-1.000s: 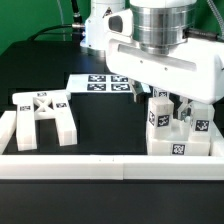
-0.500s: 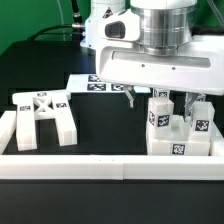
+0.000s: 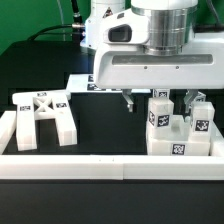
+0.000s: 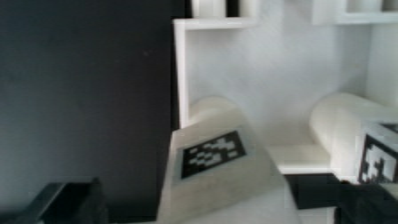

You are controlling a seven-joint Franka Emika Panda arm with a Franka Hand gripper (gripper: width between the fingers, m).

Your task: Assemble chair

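Note:
The chair lies in white tagged parts. A leg frame (image 3: 40, 115) with a crossed brace lies at the exterior view's left. A cluster of upright slabs and blocks (image 3: 178, 130) stands at the exterior view's right against the front wall. My gripper (image 3: 158, 103) hangs just above that cluster, with its dark fingers (image 3: 127, 101) spread wide either side of the tallest tagged block (image 3: 158, 112). In the wrist view that block's tagged face (image 4: 214, 155) rises between the fingers (image 4: 71, 205), and a second tagged piece (image 4: 365, 150) stands beside it. The gripper holds nothing.
A low white border wall (image 3: 90, 166) runs along the front and the left side. The marker board (image 3: 80, 80) lies at the back, mostly hidden by my hand. Black table surface (image 3: 105, 125) lies between the leg frame and the cluster.
My hand has turned in place, and the near finger has turned with it. The chair parts have not moved.

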